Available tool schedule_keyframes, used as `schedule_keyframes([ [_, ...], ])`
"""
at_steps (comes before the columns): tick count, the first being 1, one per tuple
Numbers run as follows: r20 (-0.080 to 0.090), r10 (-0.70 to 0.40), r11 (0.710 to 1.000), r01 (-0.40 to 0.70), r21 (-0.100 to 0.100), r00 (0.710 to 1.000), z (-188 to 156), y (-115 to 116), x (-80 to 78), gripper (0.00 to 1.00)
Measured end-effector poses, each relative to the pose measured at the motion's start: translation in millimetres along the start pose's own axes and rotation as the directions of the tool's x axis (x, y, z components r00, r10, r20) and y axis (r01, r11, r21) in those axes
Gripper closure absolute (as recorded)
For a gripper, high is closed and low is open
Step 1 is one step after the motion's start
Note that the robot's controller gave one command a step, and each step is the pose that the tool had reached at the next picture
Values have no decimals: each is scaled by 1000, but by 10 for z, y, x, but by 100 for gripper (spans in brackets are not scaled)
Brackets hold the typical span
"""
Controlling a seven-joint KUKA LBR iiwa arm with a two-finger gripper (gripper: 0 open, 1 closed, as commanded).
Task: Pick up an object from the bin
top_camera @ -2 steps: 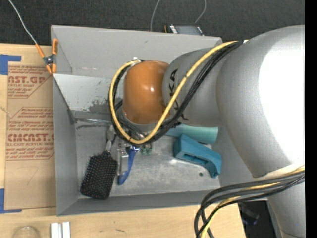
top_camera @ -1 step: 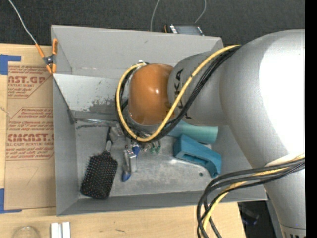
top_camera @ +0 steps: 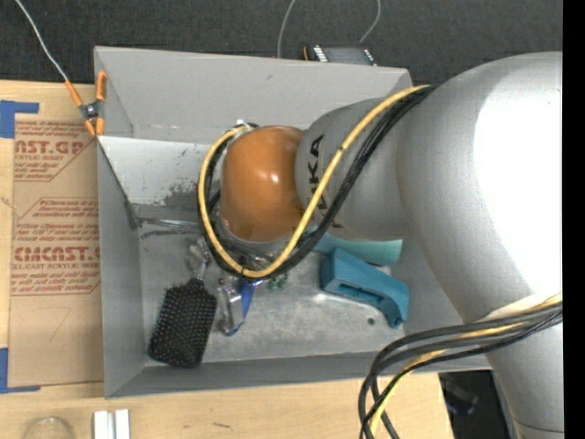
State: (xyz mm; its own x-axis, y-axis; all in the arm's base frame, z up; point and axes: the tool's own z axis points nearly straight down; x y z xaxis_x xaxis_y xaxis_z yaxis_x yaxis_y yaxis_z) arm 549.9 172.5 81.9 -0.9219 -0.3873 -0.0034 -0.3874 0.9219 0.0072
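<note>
Item 1: black mesh-textured object [top_camera: 183, 326], oblong and dark, with a bumpy grid surface. It is lying on the floor of the bin [top_camera: 247, 90] at the lower left, close to the left wall and the near wall, and is tilting slightly with its upper end leaning right. Nothing is resting on top of it.

Item 2: end effector [top_camera: 232, 302], silver with blue parts. It is hanging low in the bin just beside the upper right end of the black object, nearly touching it. Whether it is open or closed cannot be told from where I am standing, as the wrist is covering most of it. Nothing is visibly being held.

Item 3: orange cover [top_camera: 259, 183], rounded and glossy. It is sitting on the wrist directly above the end effector and is hiding the middle of the bin floor.

Item 4: yellow and black cables [top_camera: 207, 210], which are looping around the orange cover's left side and running back along the arm [top_camera: 475, 181].

Item 5: small green item [top_camera: 275, 283], partly hidden and peeking out beneath the wrist, right of the end effector.

Item 6: blue plastic piece [top_camera: 364, 286], angular, lying right of centre and well apart from the black object.

Item 7: pale teal piece [top_camera: 373, 248], which is lying just behind the blue one, against the arm's shadow.
</note>
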Motion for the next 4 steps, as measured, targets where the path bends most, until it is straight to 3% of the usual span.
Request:
schedule_keyframes([
  [1,0,16,1000,-16,-6,1000,106,-319,-153,0],
  [2,16,-528,849,528,1,849,90,-314,337,0],
  [3,21,-544,839,544,3,839,-34,-261,68,0],
  [4,38,-717,697,716,32,696,-272,685,205,0],
])
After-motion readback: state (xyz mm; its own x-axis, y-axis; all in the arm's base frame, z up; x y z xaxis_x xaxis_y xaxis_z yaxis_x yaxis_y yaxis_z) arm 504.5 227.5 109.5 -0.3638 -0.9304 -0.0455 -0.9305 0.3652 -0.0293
